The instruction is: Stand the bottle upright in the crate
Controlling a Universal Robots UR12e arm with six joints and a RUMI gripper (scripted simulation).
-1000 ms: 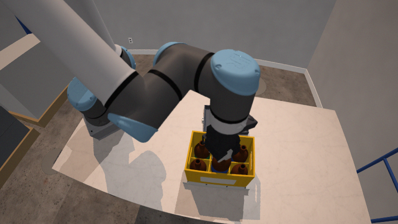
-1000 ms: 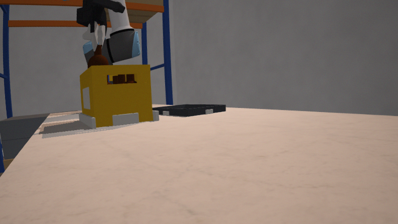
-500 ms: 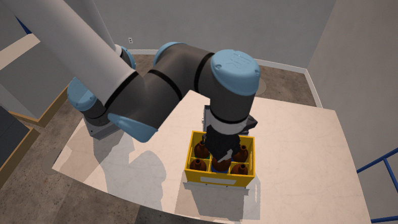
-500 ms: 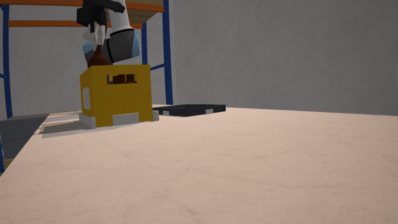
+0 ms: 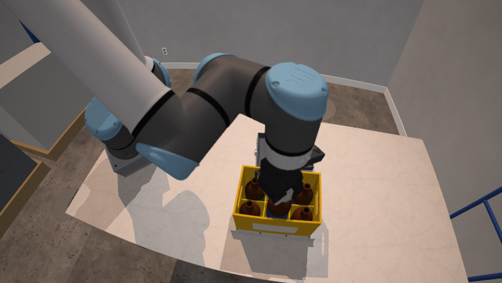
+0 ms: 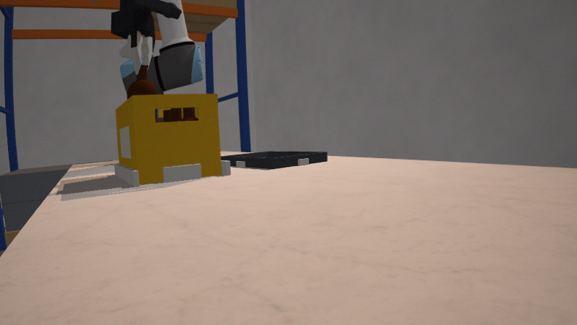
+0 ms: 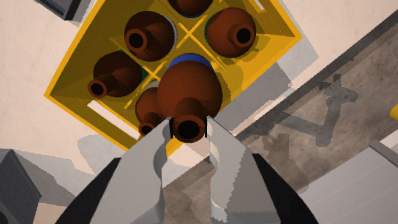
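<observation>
One bottle (image 5: 279, 208) (image 6: 142, 86) (image 7: 190, 90) is grasped by the neck, one of two fingers (image 5: 277, 201) (image 6: 143, 66) set on each side of it. Mouth is seen between the tips; body is held upright below them. A blue band is seen lower on its body.

Lower part is already inside the yellow crate (image 5: 246, 224) (image 6: 177, 145) (image 7: 265, 55), directly below the fingers. Middle compartment of the three along the white-labelled wall is entered. Neck and shoulder are seen above the rim; the grasped bottle is carried higher than the others. Whether the crate floor is touched can't be told, base is hidden.

Five other brown bottles are counted in the wrist view: two in the same row, one to either side of the grasped one, three in the row behind. One of the five is cut off by the wrist view's edge.

Crate is seated level on the counter (image 5: 379, 182) (image 6: 323, 241) (image 7: 25, 50), three light brackets (image 6: 181, 173) seen around its base in the exterior view. One dark tray (image 5: 260, 147) (image 6: 274, 163) (image 7: 67, 9) is laid flat near the crate, below and off to one side of the fingers. Tray is partly blocked by the arm in the top view.

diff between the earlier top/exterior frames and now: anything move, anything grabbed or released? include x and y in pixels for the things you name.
Nothing visibly changed. The gripper (image 7: 189, 118) (image 6: 142, 64) is at the same spot over the crate (image 5: 277, 218) (image 6: 175, 145) (image 7: 50, 95), the raised bottle (image 5: 279, 207) (image 6: 142, 88) (image 7: 190, 90) still at its fingers. Crate and tray (image 6: 283, 161) stayed where they were.
</observation>
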